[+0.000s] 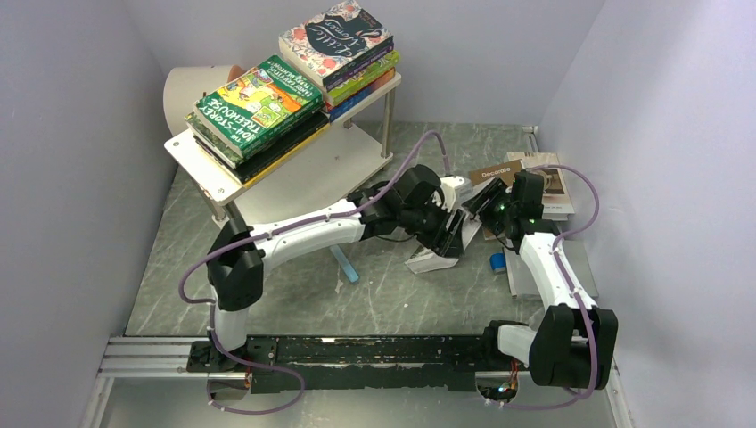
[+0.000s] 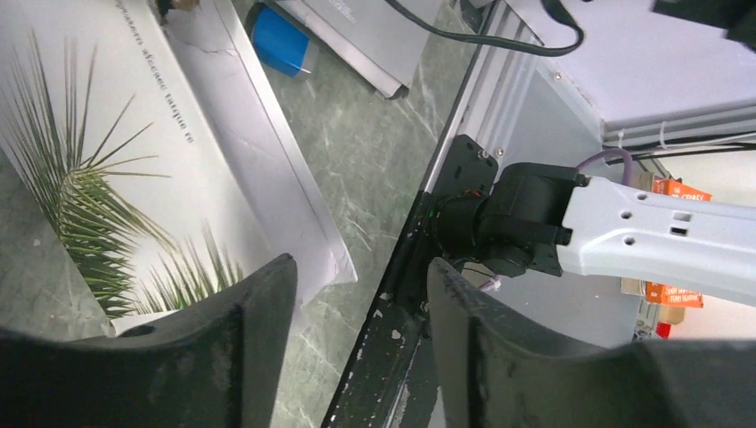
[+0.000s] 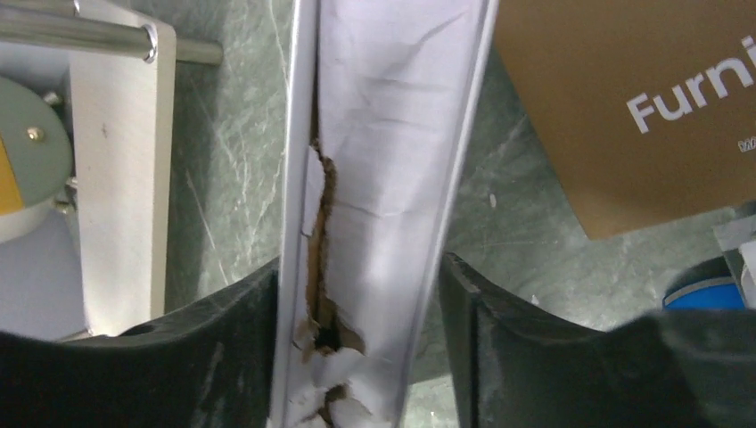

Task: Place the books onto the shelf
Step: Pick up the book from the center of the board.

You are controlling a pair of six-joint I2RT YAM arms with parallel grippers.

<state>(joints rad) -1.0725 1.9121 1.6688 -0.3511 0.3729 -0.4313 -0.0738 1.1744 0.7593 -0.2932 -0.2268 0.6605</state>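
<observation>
Between the fingers of the right claw (image 3: 358, 267), only a torn strip of a white book (image 3: 383, 134), cropped above and below; unclear whether gripped. Right of that claw, brown book (image 3: 642, 107) cut at the edge, title ending at "Furni"; blue block (image 3: 704, 290) half behind a finger. Left of the left claw (image 2: 361, 267), palm-leaf book (image 2: 134, 178) cropped, print hard to read, corner behind a finger.

Books (image 1: 258, 107) stacked atop shelf (image 1: 207, 171); white book (image 3: 374, 178) tilted
</observation>
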